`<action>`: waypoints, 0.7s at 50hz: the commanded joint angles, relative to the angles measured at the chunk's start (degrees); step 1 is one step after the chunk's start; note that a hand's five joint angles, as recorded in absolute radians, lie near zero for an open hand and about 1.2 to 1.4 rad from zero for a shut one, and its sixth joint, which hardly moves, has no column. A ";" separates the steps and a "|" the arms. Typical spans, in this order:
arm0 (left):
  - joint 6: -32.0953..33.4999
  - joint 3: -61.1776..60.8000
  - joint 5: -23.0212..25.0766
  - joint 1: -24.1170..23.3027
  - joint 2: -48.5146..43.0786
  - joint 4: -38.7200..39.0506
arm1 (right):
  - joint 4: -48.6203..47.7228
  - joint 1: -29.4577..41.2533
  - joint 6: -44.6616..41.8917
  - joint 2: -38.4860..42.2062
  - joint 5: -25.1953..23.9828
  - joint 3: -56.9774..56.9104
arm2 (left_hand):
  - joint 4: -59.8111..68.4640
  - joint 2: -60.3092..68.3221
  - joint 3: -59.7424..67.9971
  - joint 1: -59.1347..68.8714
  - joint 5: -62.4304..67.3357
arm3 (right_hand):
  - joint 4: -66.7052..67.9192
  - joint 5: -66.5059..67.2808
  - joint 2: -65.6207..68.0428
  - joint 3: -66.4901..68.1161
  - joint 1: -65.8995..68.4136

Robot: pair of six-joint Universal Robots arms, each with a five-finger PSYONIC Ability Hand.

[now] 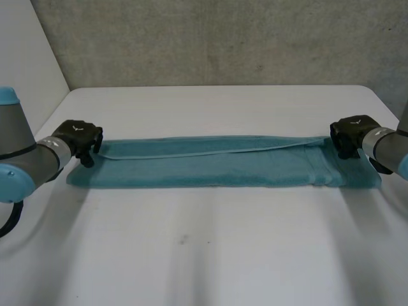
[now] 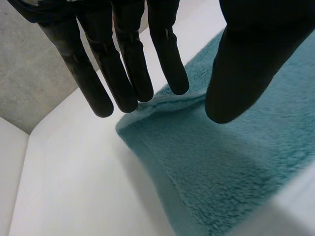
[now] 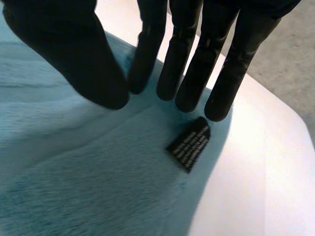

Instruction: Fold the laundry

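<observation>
The teal towel point(image 1: 217, 167) is laid out as a long folded strip across the table point(image 1: 204, 255). The left hand point(image 1: 78, 137) is moving at its far left corner, fingers point(image 2: 123, 73) straight and spread off the thumb, nothing gripped. The right hand point(image 1: 350, 132) is held over the far right corner, also straight-fingered and loose, a black label point(image 3: 189, 143) seen right by its fingertips.

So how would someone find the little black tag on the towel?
On the white table lies a long teal towel. Follow it to the end under the robot's right hand; just past that hand's fingertips, near the towel's corner, sits a small black tag. It is the only dark, printed patch on the plain teal cloth.
</observation>
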 commanded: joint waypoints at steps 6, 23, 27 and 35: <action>2.59 3.31 -0.60 -0.25 0.33 7.65 | -1.09 0.22 3.03 3.40 6.28 -10.51 | -36.99 -36.58 -36.96 -36.55 -36.99 | -49.85 -49.81 -49.80 -49.81 -40.55; 2.50 -13.82 -1.13 -0.25 13.88 11.61 | -9.78 -3.81 5.41 -20.67 -0.92 23.48 | -28.23 -27.82 -28.20 -27.79 -28.23 | -49.85 -49.81 -49.80 -49.81 -40.55; 2.41 -14.27 -0.86 -0.25 13.44 11.08 | -11.89 -5.14 5.33 -22.87 -1.36 29.19 | -7.37 -6.96 -7.35 -6.93 -7.38 | -49.85 -49.81 -49.80 -49.81 -40.55; 2.68 -11.64 -0.77 0.10 8.61 8.80 | -16.11 -5.41 5.24 -22.97 -1.45 34.84 | -0.61 -0.20 -0.59 -0.17 -0.62 | -49.85 -49.81 -49.80 -49.81 -40.55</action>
